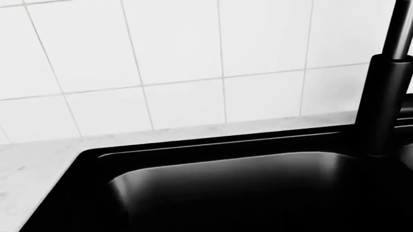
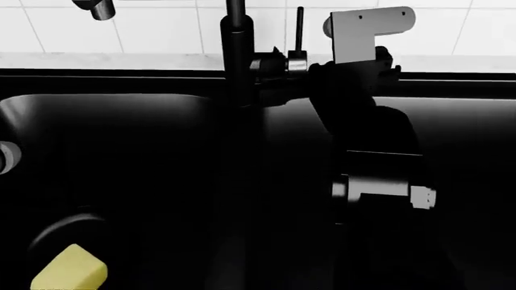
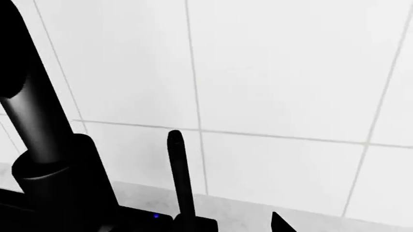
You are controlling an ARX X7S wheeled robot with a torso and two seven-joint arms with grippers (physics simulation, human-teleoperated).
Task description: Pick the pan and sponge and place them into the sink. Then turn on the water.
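Note:
The black sink [image 2: 121, 103] fills the head view, and its tall faucet [image 2: 234, 54] rises at the middle. In the left basin the pale-yellow sponge [image 2: 71, 270] lies on a round dark shape that looks like the pan [image 2: 60, 232]. My right gripper [image 2: 310, 67] reaches up to the thin upright faucet lever [image 3: 178, 174]. It stands open, with one fingertip [image 3: 281, 223] beside the lever and apart from it. No water shows under the spout [image 2: 98, 8]. My left gripper's fingers do not show. Its wrist view looks into the sink basin [image 1: 245, 193].
A white tiled wall [image 1: 181, 53] and a pale marble counter strip [image 1: 32, 164] run behind the sink. My right arm [image 2: 375, 181] stretches over the right basin. A grey round part [image 2: 5, 158] shows at the left edge.

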